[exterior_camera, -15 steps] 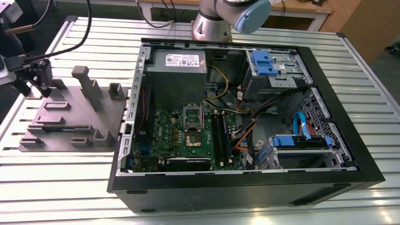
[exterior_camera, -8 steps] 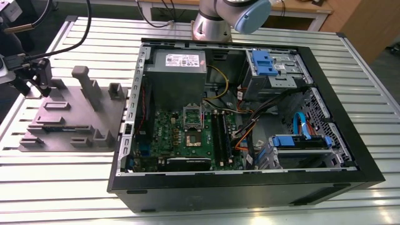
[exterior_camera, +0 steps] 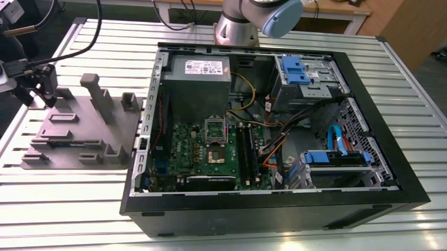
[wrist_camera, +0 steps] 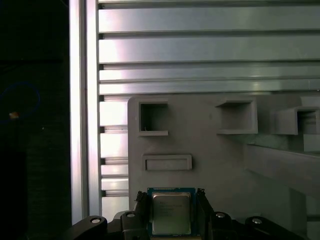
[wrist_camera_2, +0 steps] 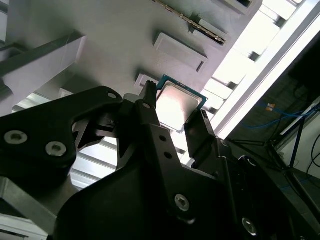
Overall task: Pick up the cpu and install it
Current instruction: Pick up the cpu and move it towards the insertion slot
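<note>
Presently the gripper [exterior_camera: 42, 90] hangs over the far corner of a grey moulded tray [exterior_camera: 84, 141] at the exterior view's left, well apart from the open computer case [exterior_camera: 279, 209] in the middle of the slotted aluminium table [exterior_camera: 70, 198]. In both wrist views the cpu [wrist_camera: 171, 214] [wrist_camera_2: 175, 107] sits between the two black fingers [wrist_camera: 141, 210], its silver top facing the first wrist camera and its green edge showing around the metal. The jaws are drawn in narrow, one finger pressed against each opposite side of the chip, so they grip it. From these angles I can tell that it has come clear of the tray. Around it the tray [wrist_camera: 215, 160] carries two square pockets [wrist_camera: 153, 119] and a shallow oblong recess [wrist_camera: 167, 162] just beside the chip, and one tall grey post rises near the gripper in the exterior view. Inside the case the green motherboard [exterior_camera: 188, 146] lies flat with its socket [exterior_camera: 215, 152] uncovered and a silver bracket [exterior_camera: 214, 127] standing up at the socket's far edge. A grey power supply [exterior_camera: 198, 83] sits just beyond the board, a bundle of orange and black cables [exterior_camera: 279, 141] crosses close to the socket on the exterior view's right, and blue drive carriers [exterior_camera: 293, 68] fill the case's far corner. The arm's base [exterior_camera: 237, 26] stands behind the case.
</note>
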You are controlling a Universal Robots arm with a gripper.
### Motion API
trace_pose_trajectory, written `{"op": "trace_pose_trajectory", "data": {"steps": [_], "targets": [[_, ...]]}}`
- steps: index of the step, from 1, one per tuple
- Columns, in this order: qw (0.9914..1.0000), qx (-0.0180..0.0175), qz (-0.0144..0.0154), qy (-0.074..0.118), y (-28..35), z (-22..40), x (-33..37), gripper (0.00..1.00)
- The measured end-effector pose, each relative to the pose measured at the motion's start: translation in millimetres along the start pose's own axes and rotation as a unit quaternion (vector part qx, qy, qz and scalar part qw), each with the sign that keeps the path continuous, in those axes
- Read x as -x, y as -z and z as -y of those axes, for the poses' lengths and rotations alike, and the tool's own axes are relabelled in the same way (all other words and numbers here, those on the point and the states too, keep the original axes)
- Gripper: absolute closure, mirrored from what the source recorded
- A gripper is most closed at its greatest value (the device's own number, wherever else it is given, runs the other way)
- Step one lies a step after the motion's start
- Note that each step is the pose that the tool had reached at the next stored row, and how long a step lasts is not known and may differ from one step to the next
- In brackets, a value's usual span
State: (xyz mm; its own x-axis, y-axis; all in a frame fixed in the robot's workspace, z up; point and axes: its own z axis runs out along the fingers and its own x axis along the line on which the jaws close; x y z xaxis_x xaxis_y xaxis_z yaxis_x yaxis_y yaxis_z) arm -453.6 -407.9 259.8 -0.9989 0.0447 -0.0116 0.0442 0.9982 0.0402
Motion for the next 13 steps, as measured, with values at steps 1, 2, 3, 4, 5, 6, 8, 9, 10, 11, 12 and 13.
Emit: {"op": "trace_pose_trajectory", "data": {"steps": [1,2,3,4,5,6,8,9,10,11,12,13], "targets": [[1.00000,0.0000,0.0000,0.000,1.0,-0.1,0.0,0.53],[1.00000,0.0000,0.0000,0.000,2.0,-0.1,0.0,0.53],[1.00000,0.0000,0.0000,0.000,3.0,-0.2,0.0,0.53],[1.00000,0.0000,0.0000,0.000,4.0,-0.2,0.0,0.53],[1.00000,0.0000,0.0001,0.000,5.1,-0.3,0.1,0.53],[1.00000,0.0000,0.0001,0.000,6.0,-0.3,0.1,0.53],[1.00000,0.0000,0.0000,0.000,7.9,-0.4,0.1,0.53],[1.00000,0.0000,0.0001,0.000,9.0,-0.4,0.1,0.53],[1.00000,0.0000,0.0001,0.000,10.3,-0.5,0.1,0.53],[1.00000,0.0000,0.0001,0.000,11.6,-0.5,0.1,0.53],[1.00000,0.0000,0.0001,0.000,12.9,-0.6,0.1,0.53],[1.00000,0.0000,0.0001,0.000,14.3,-0.6,0.1,0.53]]}}
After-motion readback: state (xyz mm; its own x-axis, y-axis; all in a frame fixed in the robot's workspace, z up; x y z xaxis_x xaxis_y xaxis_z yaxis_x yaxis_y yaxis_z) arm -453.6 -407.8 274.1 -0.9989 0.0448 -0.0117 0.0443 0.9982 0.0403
